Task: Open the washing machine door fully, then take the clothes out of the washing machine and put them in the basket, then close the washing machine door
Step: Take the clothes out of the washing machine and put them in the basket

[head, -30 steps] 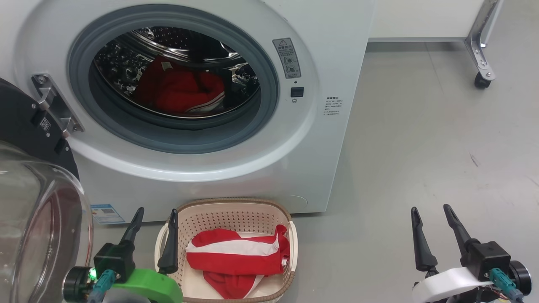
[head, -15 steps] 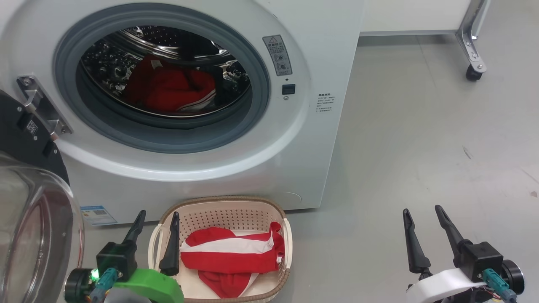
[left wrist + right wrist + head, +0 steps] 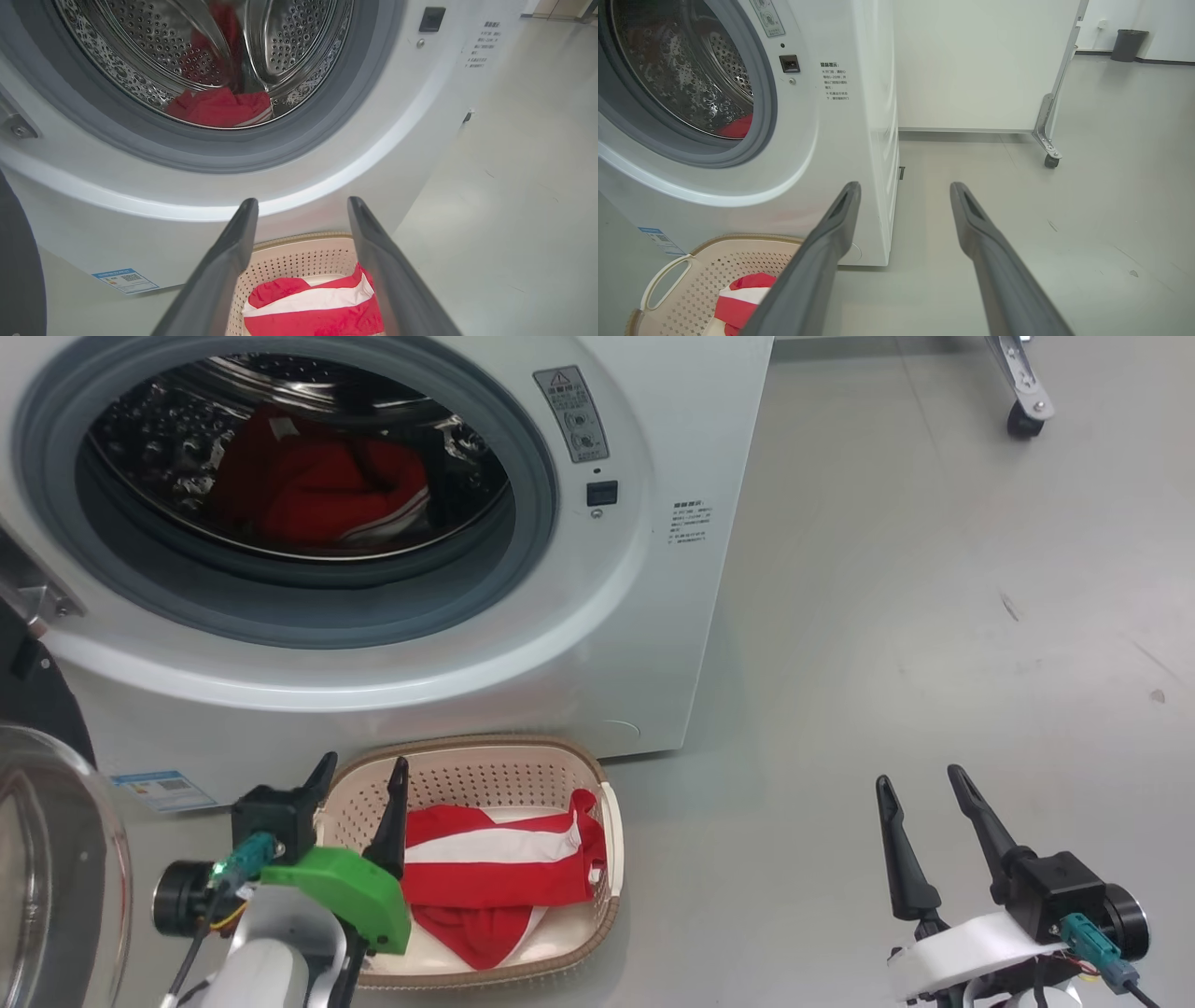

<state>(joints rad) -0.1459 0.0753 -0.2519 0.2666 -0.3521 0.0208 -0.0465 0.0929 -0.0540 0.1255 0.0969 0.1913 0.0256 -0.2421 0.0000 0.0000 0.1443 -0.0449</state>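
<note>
Clearly the unloading is only half done. In the head view, the big white front-loading washing machine point(image 3: 653, 616) stands with its mouth open. Its very large round glossy black door with a bulging clear glass bowl point(image 3: 51, 859) hangs swung out at the far left, clear of the opening so an arm can reach in. One bundle of the bright red clothes with white stripes point(image 3: 308, 485) lies inside the machine. The rest lies in the small cream perforated plastic basket with a brown woven-look rim point(image 3: 485, 756). The basket sits on the grey floor point(image 3: 934, 616) just before the machine's foot and under the opening, likely so each piece needs only a short carry. The left gripper point(image 3: 362, 767) hovers over the basket's left rim, jaws spread and holding nothing. The right gripper point(image 3: 917, 779) waits over bare floor, well apart from the basket, jaws likewise spread and empty.

In the left wrist view, the two dark fingers point(image 3: 224, 266) frame the clothes in the basket below. Above them the perforated steel drum point(image 3: 289, 42) holds the red heap at its bottom, behind the grey rubber gasket point(image 3: 355, 93). That aim suggests this arm is placed for the next reach.

In the right wrist view, the parted fingers point past the machine's right corner to open floor, and the basket's white side handle point(image 3: 668, 280) sits at lower left. Shutting the door has to wait until the drum is empty.
</note>
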